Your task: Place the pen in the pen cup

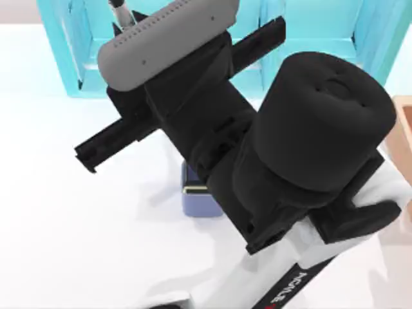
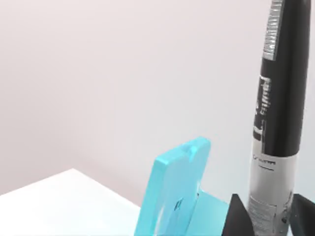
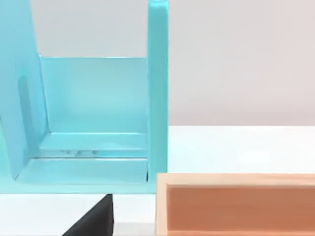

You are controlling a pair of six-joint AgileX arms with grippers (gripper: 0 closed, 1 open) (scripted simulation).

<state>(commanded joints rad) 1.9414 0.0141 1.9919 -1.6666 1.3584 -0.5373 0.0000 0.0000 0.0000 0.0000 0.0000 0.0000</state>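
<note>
**Mia:** What can you see from the top?

**Ben:** A big black arm (image 1: 257,148) is close to the camera and hides much of the table (image 1: 77,225). The cup (image 1: 196,203) peeks out from under it, near the middle of the table. It is blue-violet, with a bit of gold rim. The shelf (image 1: 64,45) is at the back, and the box (image 1: 404,129) is at the right edge.

**Mia:** Where is the pen?

**Ben:** Look at the left wrist view. The pen (image 2: 278,123) is held in the left gripper (image 2: 268,219). One black finger is on each side of its pale end, and they squeeze it tight. It is up in the air, not in the cup.

**Mia:** Which way does it point?

**Ben:** It sticks up from between the fingers, and its long side runs across the way they point. The dark end goes out past the edge of the picture, so I cannot tell where the tip is. A wall and one tilted end of the shelf (image 2: 172,196) are behind it.

**Mia:** And the right arm?

**Ben:** It sits low by the table. Its wrist view looks at the shelf (image 3: 93,113) and the box (image 3: 236,204), which stand close together.
</note>
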